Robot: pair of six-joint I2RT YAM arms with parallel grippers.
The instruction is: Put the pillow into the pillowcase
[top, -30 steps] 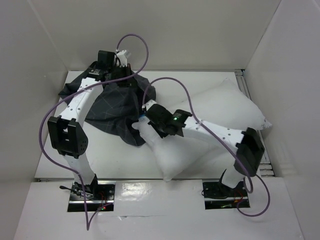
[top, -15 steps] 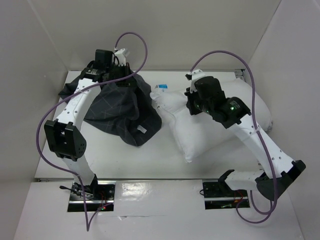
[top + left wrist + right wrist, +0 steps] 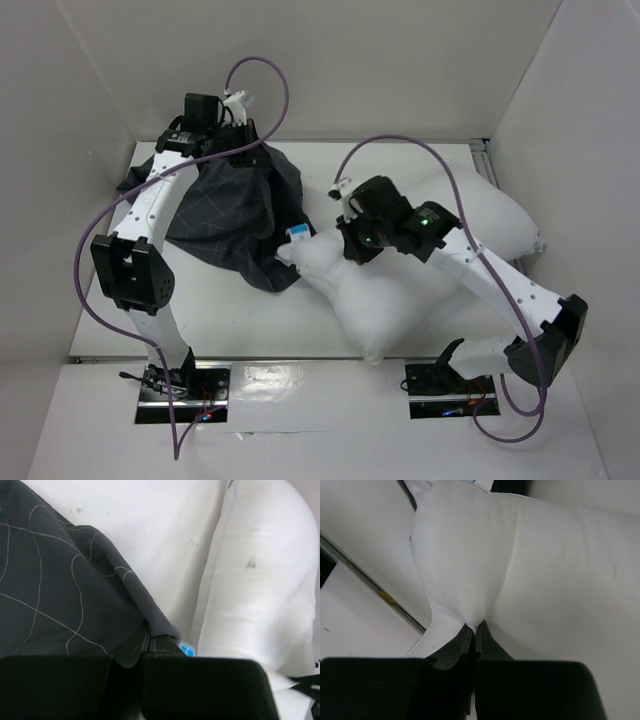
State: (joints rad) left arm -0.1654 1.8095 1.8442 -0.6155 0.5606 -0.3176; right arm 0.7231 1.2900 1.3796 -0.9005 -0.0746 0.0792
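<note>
Right tool (image 3: 476,629) clenched on a pinch of pillow (image 3: 395,300) fabric. Pillow's long axis ran off to that tool's right. Pillowcase (image 3: 235,215) lay to its left, just beside the pillow's tagged corner. Left tool (image 3: 146,649) clamped the case's hem. Opening not discernible.

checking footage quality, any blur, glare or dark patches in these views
Top external: even light, glare on the glossy ledge by the bases. Left wrist: dark charcoal grid-lined fabric pillowcase sharp, left gripper an underexposed black mass. Right wrist: plump white fabric pillow evenly lit, creases clear, right gripper dark.
</note>
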